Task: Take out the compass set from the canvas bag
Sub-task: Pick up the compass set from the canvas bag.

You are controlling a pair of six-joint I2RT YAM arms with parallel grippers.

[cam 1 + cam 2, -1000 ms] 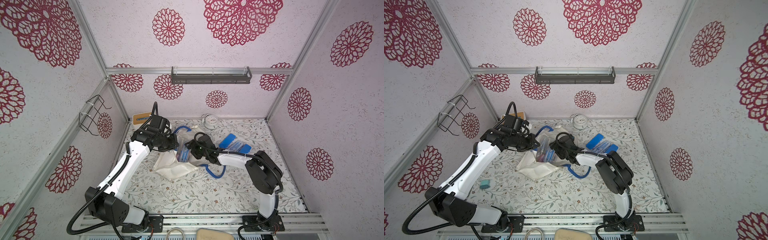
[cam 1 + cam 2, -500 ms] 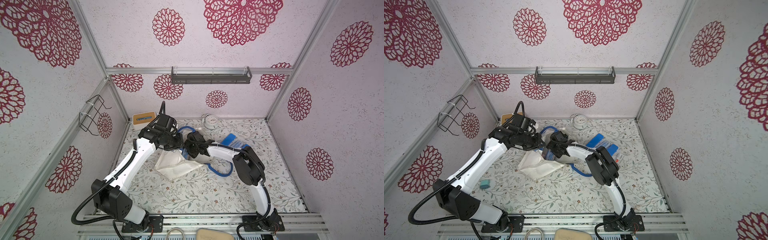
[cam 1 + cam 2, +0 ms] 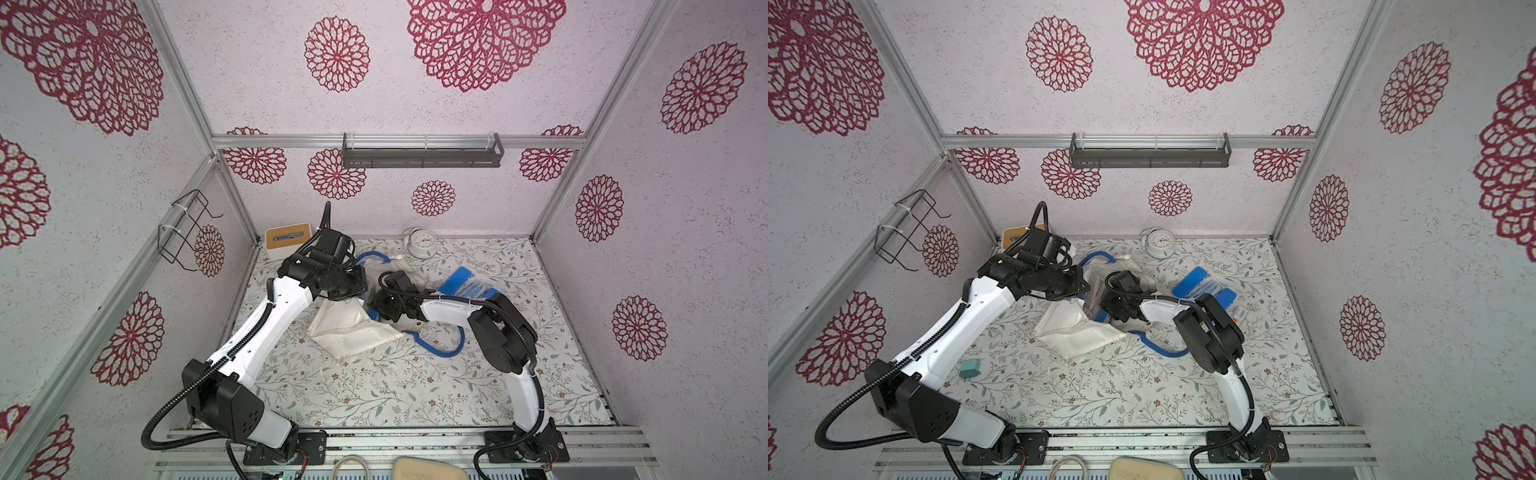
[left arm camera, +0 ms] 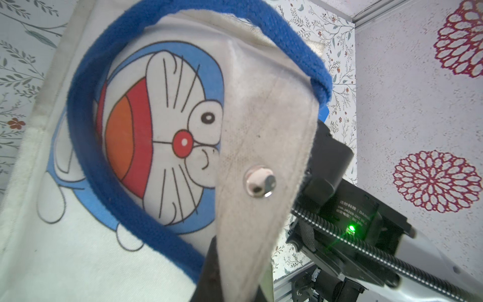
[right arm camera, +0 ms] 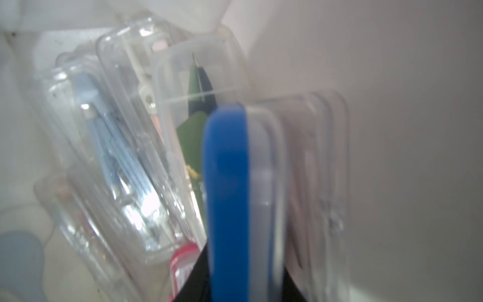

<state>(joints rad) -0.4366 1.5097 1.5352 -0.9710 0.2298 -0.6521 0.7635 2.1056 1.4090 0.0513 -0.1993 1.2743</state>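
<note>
In both top views the canvas bag (image 3: 353,330) (image 3: 1077,332) is seen slumped, its rim lifted by the left gripper (image 3: 362,296), and the right gripper (image 3: 1099,309) is pushed into its mouth; neither pair of jaws can be read from here.

In the left wrist view a fold of the rim, bearing a snap stud (image 4: 260,180), is pinched between the pressed-together fingers of the left gripper (image 4: 237,283). The cloth is judged soft and limp, so the mouth is likely to collapse if that pinch is released.

In the blurred right wrist view the compass set (image 5: 226,183), a flat clear case with a blue back, is found edge-on between the jaws of the right gripper (image 5: 243,286), which are still closing on its two broad faces. Other clear cases (image 5: 117,157) are stacked just beside it, further beyond the fingertips. The case is judged light, stiff and slick; it is best held across its flat faces near the end closest to the gripper, firmly but without crushing, since smooth plastic may slide
</note>
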